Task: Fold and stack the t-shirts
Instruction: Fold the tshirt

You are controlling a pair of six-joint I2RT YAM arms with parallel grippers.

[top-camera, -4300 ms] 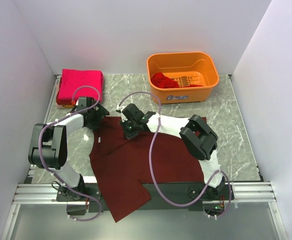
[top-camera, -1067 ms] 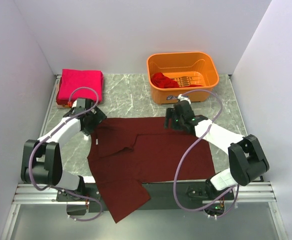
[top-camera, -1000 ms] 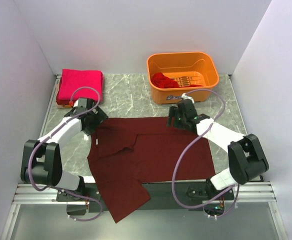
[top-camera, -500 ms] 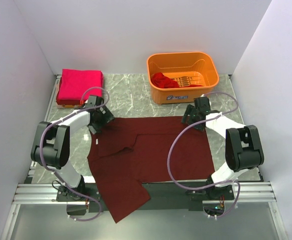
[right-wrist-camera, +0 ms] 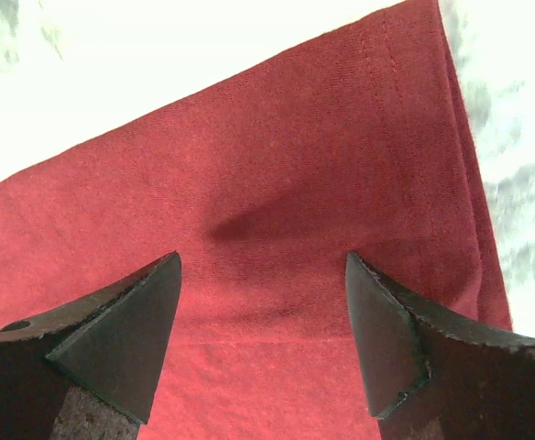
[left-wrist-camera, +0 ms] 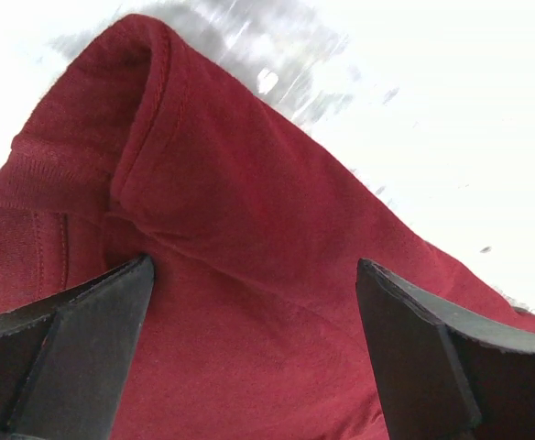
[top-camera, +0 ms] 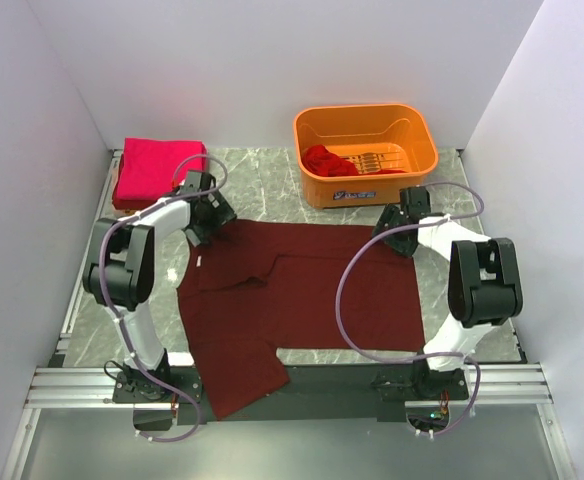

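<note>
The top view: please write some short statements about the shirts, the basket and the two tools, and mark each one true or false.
1. The maroon t-shirt lies spread on the table. True.
2. The orange basket is empty. False: a red t-shirt lies in it.
3. The left tool and the right tool are both open. True.
4. The folded pink-red t-shirt lies inside the basket. False: it lies at the table's far left corner.
5. The right tool is at the maroon t-shirt's near edge. False: it is at its far right corner.
</note>
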